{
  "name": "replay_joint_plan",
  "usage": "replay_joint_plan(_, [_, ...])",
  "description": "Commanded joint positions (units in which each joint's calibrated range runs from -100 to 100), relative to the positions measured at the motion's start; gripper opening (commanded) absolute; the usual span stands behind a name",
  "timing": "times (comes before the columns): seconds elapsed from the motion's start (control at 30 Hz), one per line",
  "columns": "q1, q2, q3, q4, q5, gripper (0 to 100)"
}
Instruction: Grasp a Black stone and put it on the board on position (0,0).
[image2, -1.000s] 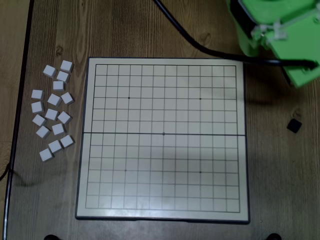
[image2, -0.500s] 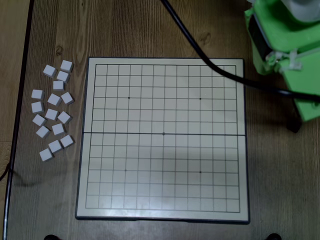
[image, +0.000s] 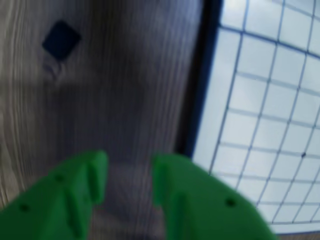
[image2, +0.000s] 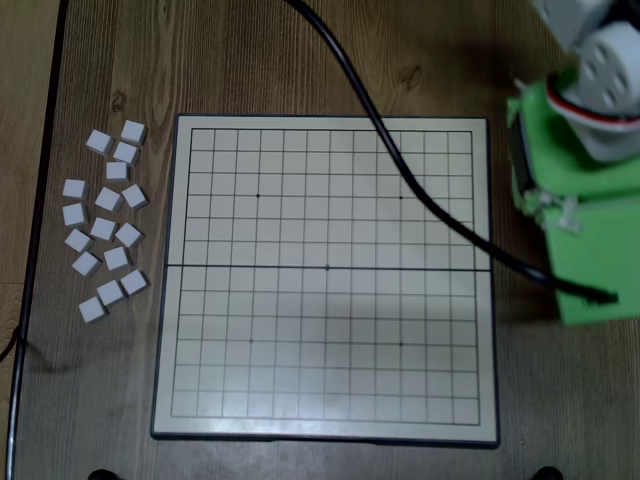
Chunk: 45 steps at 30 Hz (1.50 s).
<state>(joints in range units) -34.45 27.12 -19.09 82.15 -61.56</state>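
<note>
In the wrist view, the Black stone (image: 61, 40) lies on the wooden table at the upper left, well ahead of my green gripper (image: 127, 172). The gripper is open, with only bare wood between its fingers (image: 95, 172). The board (image: 260, 120) fills the right side of that view, and its dark frame runs just right of the gripper. In the overhead view, the board (image2: 262, 310) lies in the middle and position (0,0) (image2: 327, 268) is a bare dot on the fold line. My green arm (image2: 585, 250) hangs over the table right of the board and hides the stone and the fingertips.
Several white square blocks (image2: 105, 225) lie loose on the table left of the board. A black cable (image2: 400, 165) runs from the top edge across the board's upper right part to the arm. The table's dark edge (image2: 40, 200) is at far left.
In the overhead view, the arm has swung down along the board's right edge and now covers the black stone that showed there a second ago. The cable has shifted onto the board.
</note>
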Motion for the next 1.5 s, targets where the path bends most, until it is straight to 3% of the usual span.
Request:
replay_joint_plan(0.0, [-1.1,-0.37,-8.35,-0.17,-0.73,7])
replay_joint_plan(0.37, [-4.65,4.2,-16.85,2.97,-5.03,6])
replay_joint_plan(1.47, [-7.47,15.23,-22.36,1.56,-12.45,6])
